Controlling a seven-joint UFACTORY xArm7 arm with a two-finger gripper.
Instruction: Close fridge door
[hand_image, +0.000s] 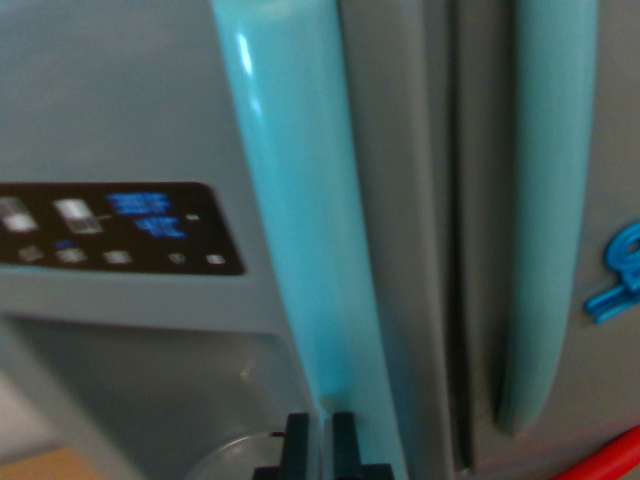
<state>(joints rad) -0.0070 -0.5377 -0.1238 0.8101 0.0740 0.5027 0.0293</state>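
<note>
Two teal handles (300, 230) run top to bottom through the frame, one left of centre and one at the upper right (555, 200), each on a grey fridge door. The left door (110, 90) fills the left half of the frame and carries one dark control panel (115, 228) with blue lit readouts, above one recessed dispenser bay (170, 390) at the lower left. The right door (620, 150) takes the right edge. Between the two doors one dark vertical seam (462, 300) shows; it looks narrow, though blur makes it hard to say whether the doors sit flush.

One gripper (325, 445) shows at the bottom centre, its two black fingertips close together with only a thin slit between them, right at the foot of the left handle. It appears nearly closed and empty; whether it touches the handle I cannot tell.

My judgement: the step in hand is the final push on the left door, with the camera very near it. The next move calls for steady forward pressure along the handle's side until the seam closes evenly.

One blue clip-like item (620, 280) sits at the right edge, and one red cable (605, 462) crosses the lower right corner.
</note>
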